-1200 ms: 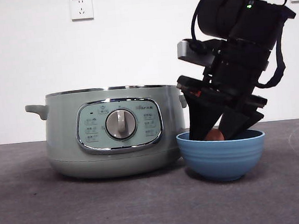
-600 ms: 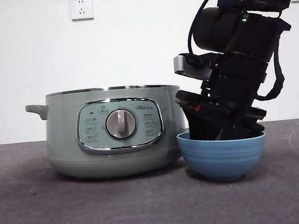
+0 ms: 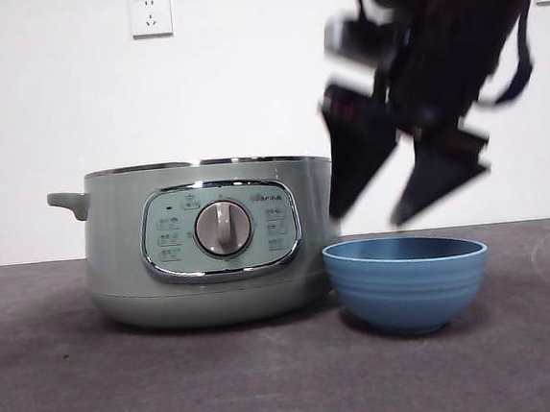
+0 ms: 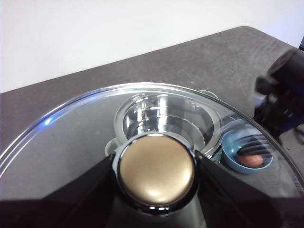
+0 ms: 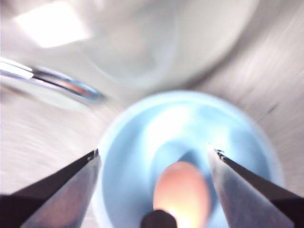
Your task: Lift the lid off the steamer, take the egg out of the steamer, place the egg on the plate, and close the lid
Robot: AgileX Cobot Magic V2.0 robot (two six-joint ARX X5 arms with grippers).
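Lying in the plate (image 5: 142, 142), low in the middle of the right wrist view: the egg (image 5: 183, 192), long way pointing up and down the frame. Sitting right of the steamer (image 3: 206, 241) in the front view, just beside it: that blue plate (image 3: 407, 281), egg hidden behind its wall.

Hanging above the plate at the upper right of the front view, blurry: the right gripper (image 3: 381, 211), jaws spread wide, holding nothing. Egg showing between the two jaws in the right wrist view, below them, not touched.

Gripping the round gold-looking knob (image 4: 156, 170) low in the middle of the left wrist view: the left gripper (image 4: 156, 175), jaws pressed on both sides of it. Holding up the lid (image 4: 71, 137) higher than the open steamer (image 4: 166, 118). Seen through the glass, right of the pot: the plate (image 4: 232, 159) with the egg (image 4: 251, 160).

Probably coming next: closing the lid. Steamer lying ahead of and below the held lid, a bit toward the frame's middle, so lowering with the left gripper and keeping the rim level all round.
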